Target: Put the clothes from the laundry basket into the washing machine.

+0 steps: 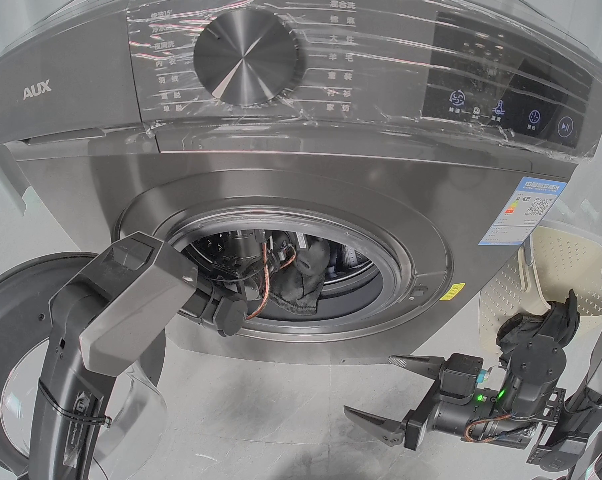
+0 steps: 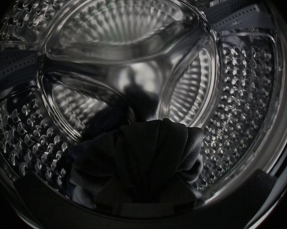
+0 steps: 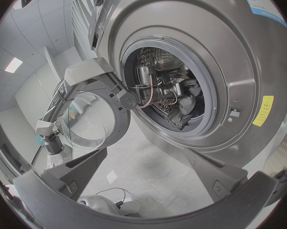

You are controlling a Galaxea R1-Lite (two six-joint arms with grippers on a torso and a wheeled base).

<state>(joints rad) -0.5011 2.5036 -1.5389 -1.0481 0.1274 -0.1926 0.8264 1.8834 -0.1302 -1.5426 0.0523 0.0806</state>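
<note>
The grey washing machine (image 1: 301, 168) stands with its round opening (image 1: 408, 268) uncovered. My left gripper (image 1: 304, 261) is inside that opening, slightly open around a dark garment (image 1: 308, 285) that hangs bunched from it over the lower rim. In the left wrist view the same garment (image 2: 150, 153) covers the fingers, with the steel drum (image 2: 239, 89) behind it. In the right wrist view the left gripper (image 3: 181, 97) and its hanging cloth (image 3: 180, 115) sit in the opening. My right gripper (image 1: 371, 388) hovers open and empty outside, low before the machine, its fingers (image 3: 86, 169) spread wide.
A cream laundry basket (image 1: 574, 261) stands right of the machine with another dark garment (image 1: 541, 321) draped over its near rim. The round door (image 1: 8, 341) is swung open at the left. Bare grey floor (image 1: 261, 408) lies in front of the machine.
</note>
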